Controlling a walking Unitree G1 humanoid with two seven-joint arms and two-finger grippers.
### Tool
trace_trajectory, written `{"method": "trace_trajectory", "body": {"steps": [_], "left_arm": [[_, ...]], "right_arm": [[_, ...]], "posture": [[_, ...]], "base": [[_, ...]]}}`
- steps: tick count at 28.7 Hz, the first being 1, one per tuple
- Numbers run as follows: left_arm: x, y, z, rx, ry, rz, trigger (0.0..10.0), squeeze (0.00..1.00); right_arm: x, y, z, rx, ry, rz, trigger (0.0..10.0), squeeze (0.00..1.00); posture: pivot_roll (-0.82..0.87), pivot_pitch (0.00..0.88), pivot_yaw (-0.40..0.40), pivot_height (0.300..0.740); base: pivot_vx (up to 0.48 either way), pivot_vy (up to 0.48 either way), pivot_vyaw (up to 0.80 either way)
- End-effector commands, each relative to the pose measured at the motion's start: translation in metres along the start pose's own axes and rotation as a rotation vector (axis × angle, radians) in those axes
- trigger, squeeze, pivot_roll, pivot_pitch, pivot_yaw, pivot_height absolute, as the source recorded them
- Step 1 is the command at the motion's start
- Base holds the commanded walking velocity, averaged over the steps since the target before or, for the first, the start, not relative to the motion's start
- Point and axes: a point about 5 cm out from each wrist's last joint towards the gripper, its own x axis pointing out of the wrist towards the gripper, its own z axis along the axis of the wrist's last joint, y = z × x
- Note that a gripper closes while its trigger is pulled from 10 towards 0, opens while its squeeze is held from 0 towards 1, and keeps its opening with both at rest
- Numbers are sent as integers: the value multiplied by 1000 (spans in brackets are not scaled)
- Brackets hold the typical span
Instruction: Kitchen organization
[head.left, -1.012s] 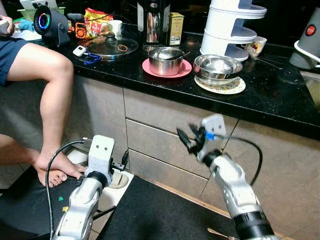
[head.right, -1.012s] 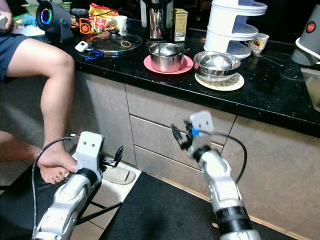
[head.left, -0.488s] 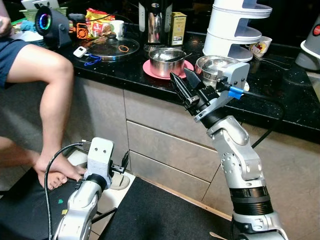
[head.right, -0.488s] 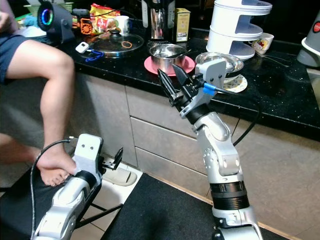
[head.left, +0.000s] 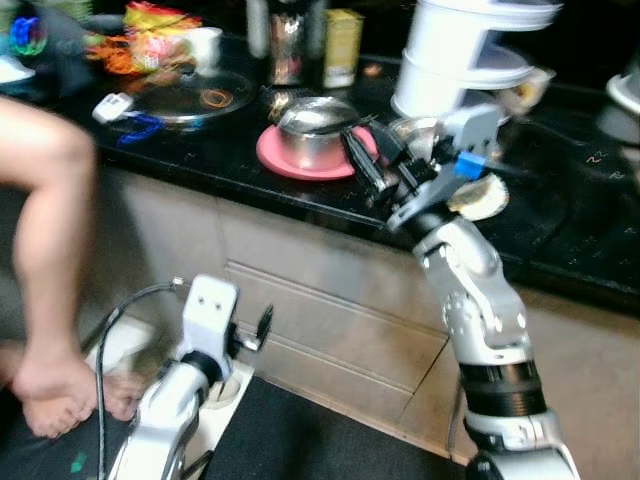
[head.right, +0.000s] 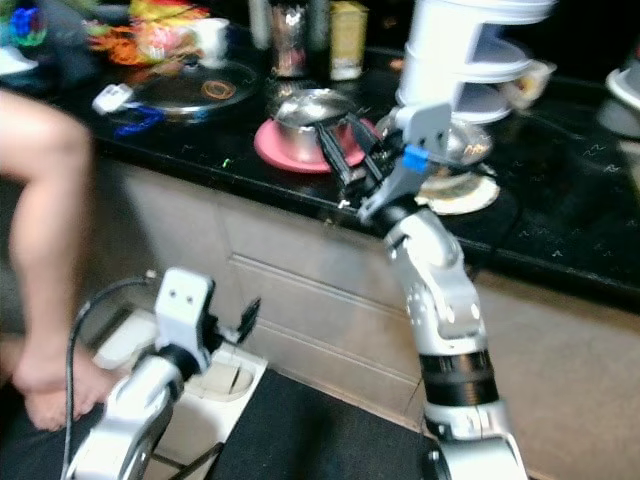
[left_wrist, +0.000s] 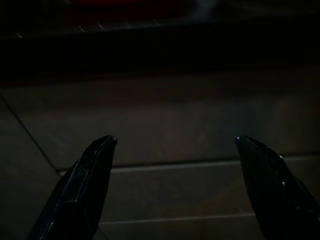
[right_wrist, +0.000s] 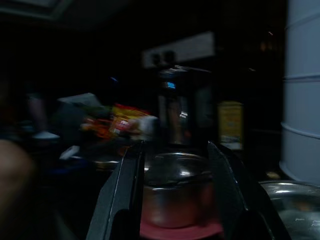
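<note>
Right gripper (head.left: 365, 165) is now raised from drawer height to the countertop (head.left: 560, 215) edge, fingers spread, steel pot (head.right: 303, 122) on pink plate (head.right: 270, 150) framed just ahead (likely grasp target). Left gripper (left_wrist: 172, 150) hangs low, spread.

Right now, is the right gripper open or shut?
Open: in the right wrist view the right gripper's two black fingers stand apart, framing the steel pot on its pink plate.

The right arm is raised, elbow bent, its right gripper (head.left: 368, 163) lifted high with fingers parted. The left arm hangs low — its left gripper (left_wrist: 175, 150) spread wide (wrist view very dark).
</note>
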Motion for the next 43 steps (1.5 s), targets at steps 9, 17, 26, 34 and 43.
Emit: {"method": "trace_trajectory", "body": {"steps": [9, 17, 26, 34, 43], "left_arm": [[-5, 3, -7, -8, 38, -15, 10000, 0], [-12, -16, -5, -77, 41, -211, 10000, 0], [-35, -52, -7, -182, 100, -538, 10000, 0], [-47, -59, -9, -240, 165, -675, 10000, 0], [-49, -60, -9, -269, 192, -678, 10000, 0]], "right_arm": [[9, 8, 10, 60, -30, 29, 10000, 0], [8, -1, 33, 157, -125, 72, 10000, 0], [-9, 18, 62, 236, -183, 495, 10000, 0], [-22, 36, 39, -51, 91, 719, 10000, 0], [-24, 4, 35, -460, 393, 683, 10000, 0]], "posture": [[90, 0, -46, 740], [84, 0, -49, 740], [89, 0, -56, 740], [89, 0, -52, 740], [83, 0, -52, 740]], "base": [[425, 0, -711], [47, 0, -300], [0, 0, 0], [0, 0, 0], [0, 0, 0]]}}
